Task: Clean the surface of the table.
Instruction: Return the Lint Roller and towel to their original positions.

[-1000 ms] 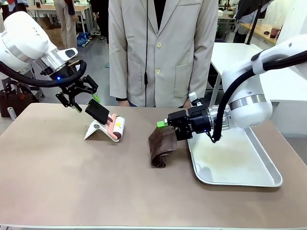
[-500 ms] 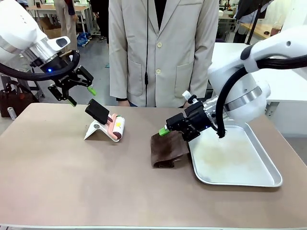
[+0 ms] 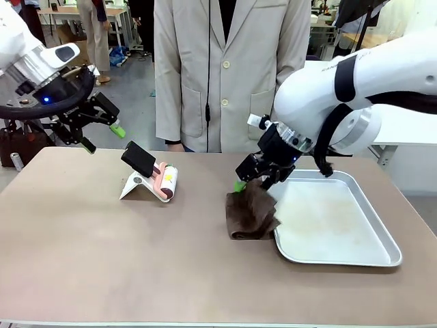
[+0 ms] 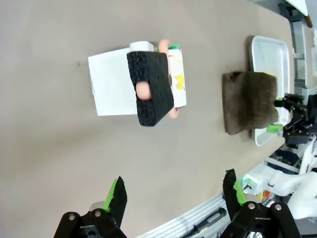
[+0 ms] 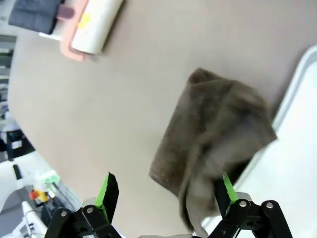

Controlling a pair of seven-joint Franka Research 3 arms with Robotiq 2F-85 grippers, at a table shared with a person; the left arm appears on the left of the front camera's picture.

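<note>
Two grippers are seen spread wide and empty: the left gripper point(image 3: 97, 134) above the table point(image 3: 102, 260), the right gripper point(image 5: 166, 198) over the brown cloth point(image 3: 251, 215); the cloth overlaps the tray point(image 3: 355, 253), so snagging there could be risked.

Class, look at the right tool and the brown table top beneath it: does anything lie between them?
Yes. A crumpled brown cloth lies on the table directly under the open right tool, its edge over the rim of the metal tray. In the right wrist view the cloth sits between the green pads.
</note>
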